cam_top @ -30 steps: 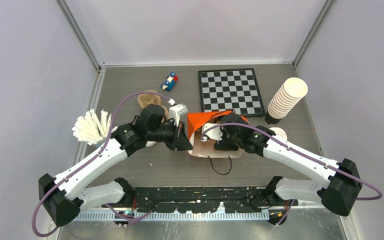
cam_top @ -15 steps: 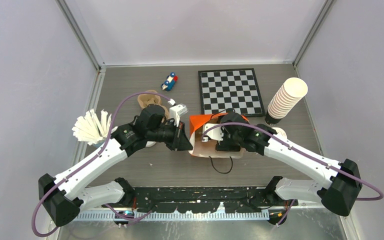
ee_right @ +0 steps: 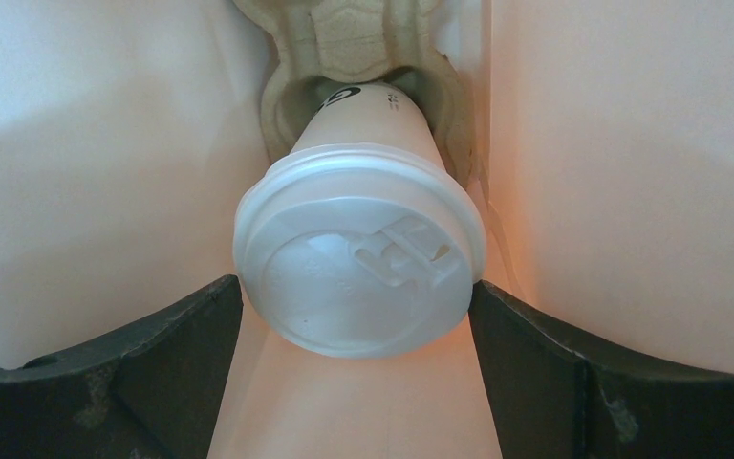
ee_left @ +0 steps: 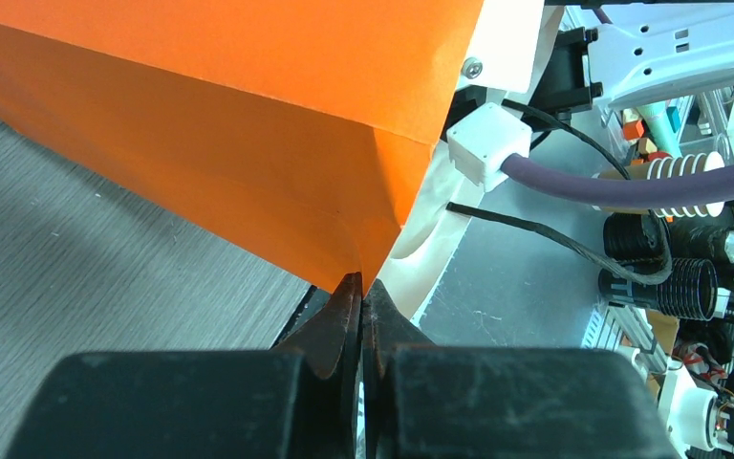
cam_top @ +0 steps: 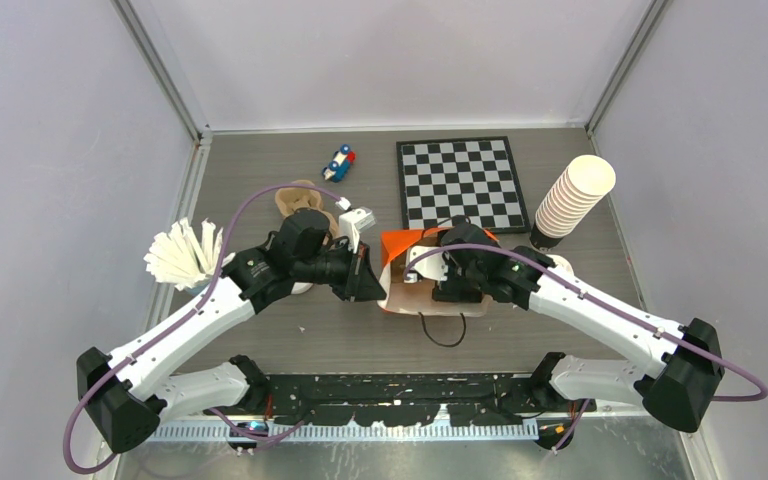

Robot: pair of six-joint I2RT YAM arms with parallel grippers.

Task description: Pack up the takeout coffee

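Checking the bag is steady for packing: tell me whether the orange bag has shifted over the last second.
Yes, slightly: the orange bag's far edge has pulled back from the chessboard's near edge, so less orange shows.

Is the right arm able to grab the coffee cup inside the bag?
Probably yes. The right end effector sits open inside the bag, one finger on each side of the coffee cup's lid, not yet gripping it.

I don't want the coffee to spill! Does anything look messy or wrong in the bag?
Nothing stands out. The takeout coffee has its lid on and sits in the cardboard holder inside the orange bag. No spill shows.
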